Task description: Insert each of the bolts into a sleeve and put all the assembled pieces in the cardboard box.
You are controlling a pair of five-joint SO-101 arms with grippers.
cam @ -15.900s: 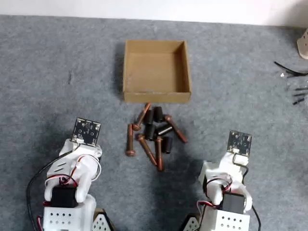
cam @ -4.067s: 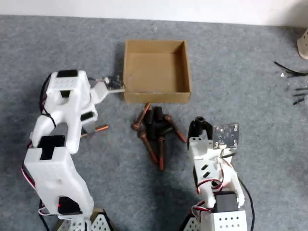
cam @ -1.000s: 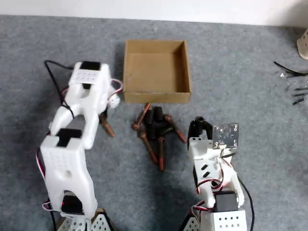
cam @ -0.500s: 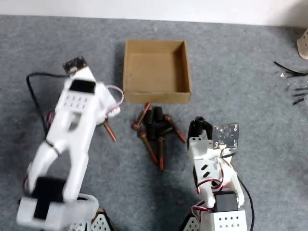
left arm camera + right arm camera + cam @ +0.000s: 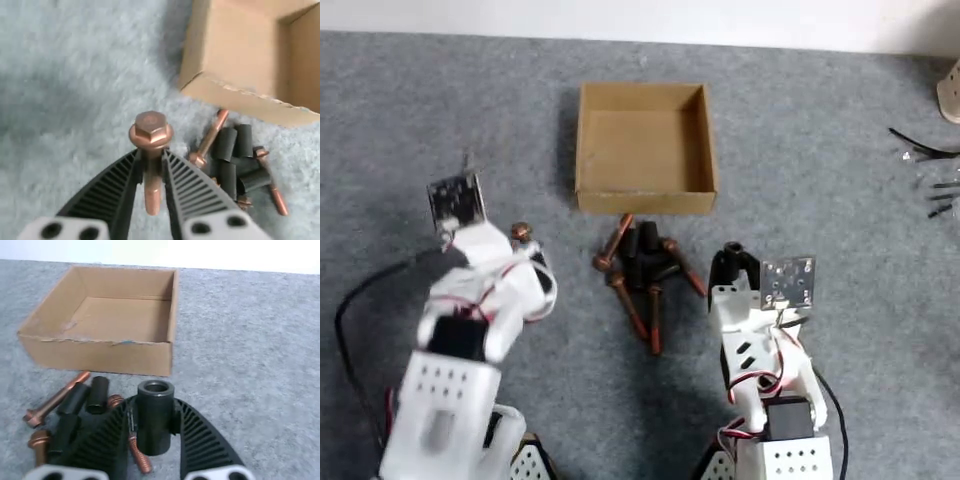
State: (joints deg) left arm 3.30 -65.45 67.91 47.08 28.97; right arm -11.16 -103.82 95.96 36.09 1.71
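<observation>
Nothing is assembled yet: the left gripper [image 5: 151, 156] pinches a bolt [image 5: 151, 131], the right gripper [image 5: 153, 412] a sleeve [image 5: 154, 437] (cardboard box [image 5: 645, 202] empty, pile [image 5: 642, 268] disturbed).

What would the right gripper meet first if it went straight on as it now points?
Holding a sleeve, the right gripper would likely meet the cardboard box, at its front wall near a corner; depth is unclear.
</observation>
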